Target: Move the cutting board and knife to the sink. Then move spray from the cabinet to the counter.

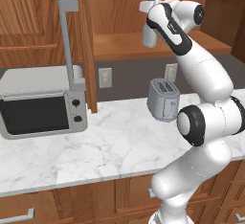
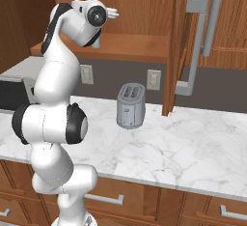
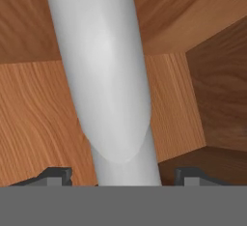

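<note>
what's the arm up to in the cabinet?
The arm has its gripper inside the open cabinet, with the spray standing on the shelf between the two fingertips. The fingers flank the bottle with gaps on both sides, so there is no firm grip visible yet. On the counter below sit a toaster and a toaster oven.

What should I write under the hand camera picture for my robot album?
Close-up: the pale spray stands between the gripper fingertips inside the wooden cabinet.
</note>
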Tool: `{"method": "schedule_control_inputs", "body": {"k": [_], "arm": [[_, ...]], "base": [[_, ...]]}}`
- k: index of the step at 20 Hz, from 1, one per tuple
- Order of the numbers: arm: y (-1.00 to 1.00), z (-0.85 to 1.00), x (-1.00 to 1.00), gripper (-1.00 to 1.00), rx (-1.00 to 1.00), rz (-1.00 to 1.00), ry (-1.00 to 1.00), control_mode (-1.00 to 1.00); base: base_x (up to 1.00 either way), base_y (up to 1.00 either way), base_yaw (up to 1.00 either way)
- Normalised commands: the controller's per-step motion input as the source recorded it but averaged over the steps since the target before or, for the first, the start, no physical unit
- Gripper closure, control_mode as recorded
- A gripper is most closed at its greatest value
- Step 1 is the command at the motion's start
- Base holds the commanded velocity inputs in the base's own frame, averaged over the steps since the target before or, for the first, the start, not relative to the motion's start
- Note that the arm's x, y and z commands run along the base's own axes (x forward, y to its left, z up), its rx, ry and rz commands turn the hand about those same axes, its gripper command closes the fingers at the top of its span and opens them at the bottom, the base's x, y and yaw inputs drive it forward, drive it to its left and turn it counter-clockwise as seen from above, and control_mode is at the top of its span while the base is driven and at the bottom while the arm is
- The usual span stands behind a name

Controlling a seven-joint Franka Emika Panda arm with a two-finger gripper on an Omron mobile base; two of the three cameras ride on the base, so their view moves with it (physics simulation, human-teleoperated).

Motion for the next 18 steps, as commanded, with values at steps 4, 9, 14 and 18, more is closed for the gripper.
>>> {"method": "schedule_control_inputs", "body": {"k": [4,9,14,18], "arm": [[0.0,0.0,0.0,1.0,0.0,0.0,0.0,-1.0],[-0.01,0.0,0.0,1.0,0.0,0.0,0.0,-1.0],[-0.15,0.0,-0.21,1.0,0.0,0.0,0.0,-1.0],[-0.15,0.0,-0.43,1.0,0.0,0.0,0.0,-1.0]], "base": [[0.0,0.0,0.0],[0.0,0.0,0.0],[0.0,0.0,0.0],[0.0,0.0,0.0]]}}
